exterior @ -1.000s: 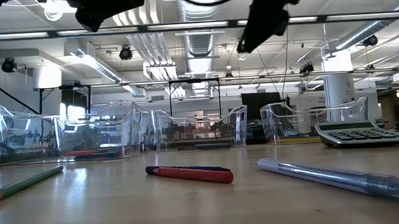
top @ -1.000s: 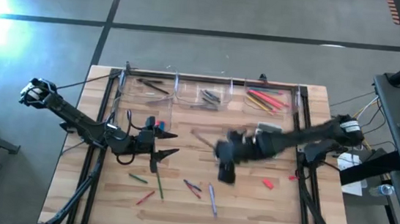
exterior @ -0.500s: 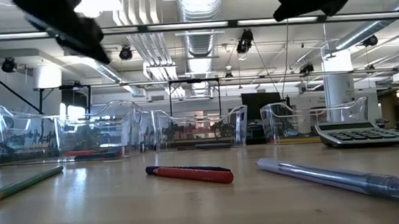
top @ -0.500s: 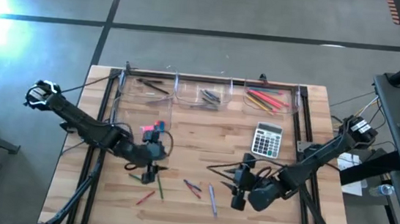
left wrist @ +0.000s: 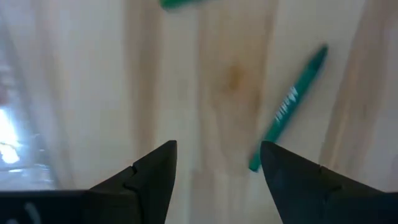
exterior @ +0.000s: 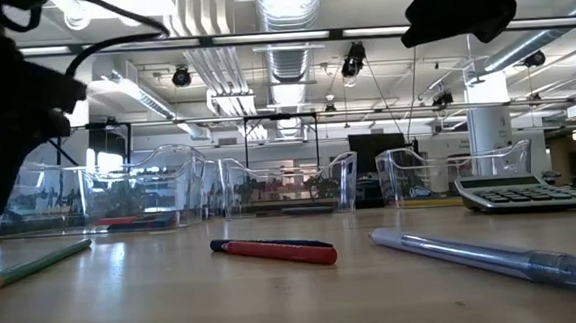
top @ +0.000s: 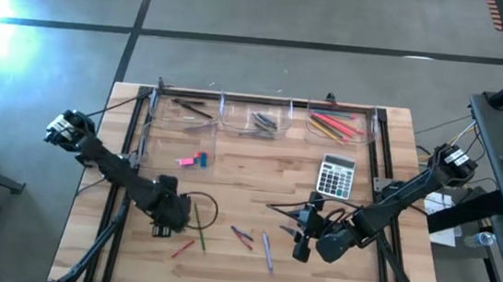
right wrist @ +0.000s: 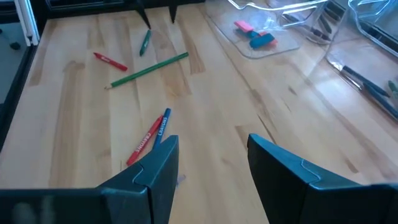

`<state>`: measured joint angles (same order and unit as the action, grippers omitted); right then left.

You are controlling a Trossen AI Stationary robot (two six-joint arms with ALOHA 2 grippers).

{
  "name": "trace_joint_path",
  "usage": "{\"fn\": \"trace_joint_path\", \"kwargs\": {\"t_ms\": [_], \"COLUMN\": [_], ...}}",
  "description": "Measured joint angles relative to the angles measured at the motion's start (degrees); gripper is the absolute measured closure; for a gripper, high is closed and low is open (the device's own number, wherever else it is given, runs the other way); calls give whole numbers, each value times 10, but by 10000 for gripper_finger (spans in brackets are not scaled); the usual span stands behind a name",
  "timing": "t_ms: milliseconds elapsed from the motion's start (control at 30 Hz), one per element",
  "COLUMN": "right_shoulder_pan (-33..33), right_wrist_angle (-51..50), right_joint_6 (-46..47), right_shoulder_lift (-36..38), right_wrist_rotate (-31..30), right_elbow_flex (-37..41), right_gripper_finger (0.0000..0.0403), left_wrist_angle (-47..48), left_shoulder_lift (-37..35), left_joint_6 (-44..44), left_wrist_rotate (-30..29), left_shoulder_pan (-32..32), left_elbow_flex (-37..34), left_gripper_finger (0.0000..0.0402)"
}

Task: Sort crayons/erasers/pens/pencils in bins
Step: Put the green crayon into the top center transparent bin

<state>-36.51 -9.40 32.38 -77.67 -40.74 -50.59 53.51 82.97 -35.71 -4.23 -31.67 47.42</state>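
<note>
Left gripper (left wrist: 214, 165) newly over lengthwise crayon (left wrist: 289, 106).

Wood-slat table (top: 230, 171) w/ three clear bins (top: 263, 119) along far edge, a fourth in front of the left one. Calculator (top: 334, 177) right of centre. Loose on front half: green pencil (top: 199, 229), red crayon (top: 182, 248), red+blue crayons (top: 242, 236), clear pen (top: 267, 252).

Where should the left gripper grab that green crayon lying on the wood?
Take the green crayon at its middle, from straight above, with the left gripper jaws across its thin width. It lies flat and slanted, with bare table either side.
</note>
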Motion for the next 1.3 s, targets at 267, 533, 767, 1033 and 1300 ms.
{"fn": "trace_joint_path", "kwargs": {"t_ms": [267, 533, 767, 1033, 1300], "right_shoulder_pan": [0, 0, 0, 0, 0], "right_wrist_angle": [14, 16, 17, 23, 25], "right_joint_6": [-9, -15, -18, -26, -30], "right_shoulder_lift": [0, -1, -1, -1, -1], "right_wrist_rotate": [0, -8, -9, -14, -15], "right_elbow_flex": [-3, -4, -3, -3, -3], "right_gripper_finger": [223, 223, 223, 223, 223], "left_wrist_angle": [-60, -103, -133, -143, -95], "left_shoulder_lift": [27, 39, 61, 67, 51], "left_joint_6": [1, 1, 0, 0, 0], "left_wrist_rotate": [52, 48, 50, 50, 53], "left_shoulder_pan": [-33, -33, -33, -33, -33], "left_elbow_flex": [-19, -38, -55, -55, -22], "left_gripper_finger": [185, 186, 225, 330, 391]}}
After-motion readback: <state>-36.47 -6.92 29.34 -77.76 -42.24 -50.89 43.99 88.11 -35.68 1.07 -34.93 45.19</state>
